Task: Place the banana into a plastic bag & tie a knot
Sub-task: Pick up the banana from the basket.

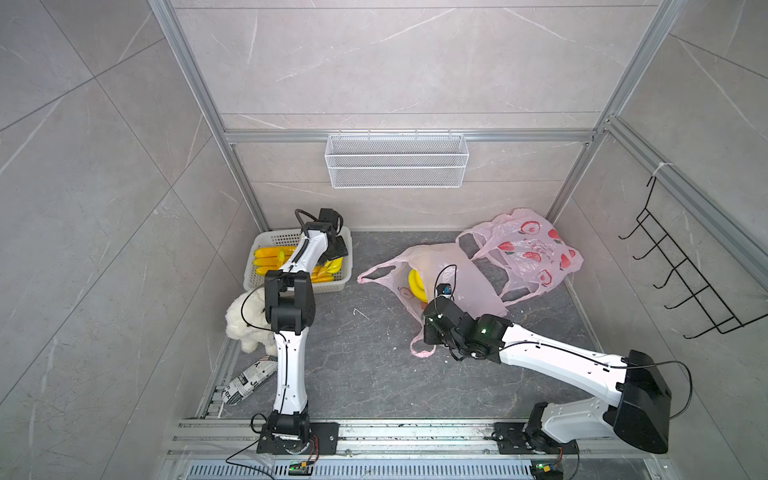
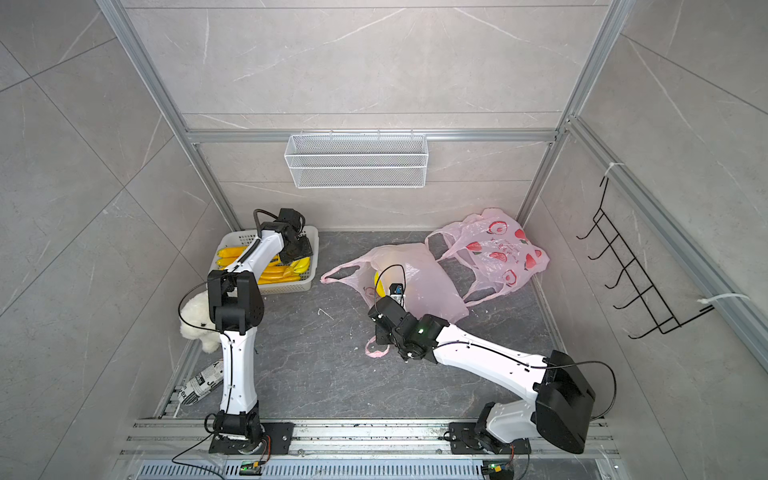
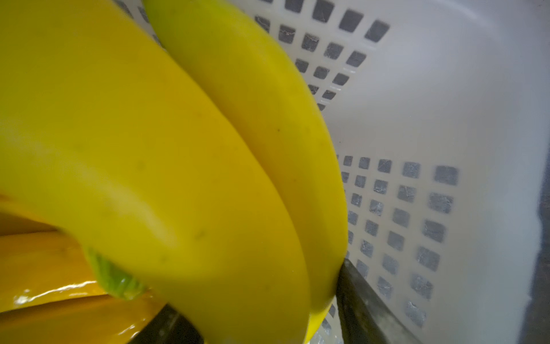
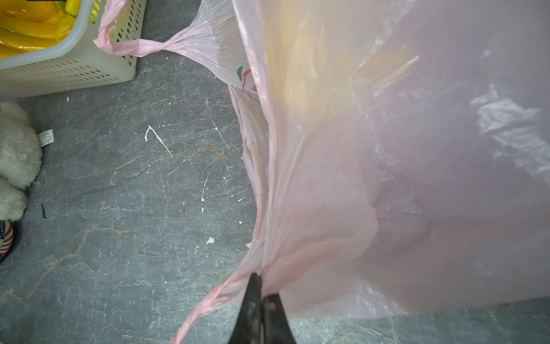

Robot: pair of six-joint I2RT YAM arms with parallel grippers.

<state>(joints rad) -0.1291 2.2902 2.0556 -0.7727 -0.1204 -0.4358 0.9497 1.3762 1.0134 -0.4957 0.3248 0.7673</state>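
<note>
Right claw (image 4: 262, 287) pinched tight on near bag (image 1: 465, 270) at a handle root. I reckon that's to hold its mouth up. Banana (image 1: 417, 284) already inside, one or two, can't tell. Left claw (image 3: 256, 292) down in basket (image 1: 332, 286), straddling a basket banana (image 3: 178, 178); gripped or not, can't tell.

Counts:
- plush (image 1: 245, 316): one
- bags: two, spare bag (image 1: 536, 249) farther back
- basket: one, several bananas in it, arm hides the tally
- wire shelf (image 1: 397, 178): one

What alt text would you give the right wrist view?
The right gripper, shut, pinches a translucent pink plastic bag near its handle, above a grey tabletop; a white basket of bananas sits nearby.
</note>
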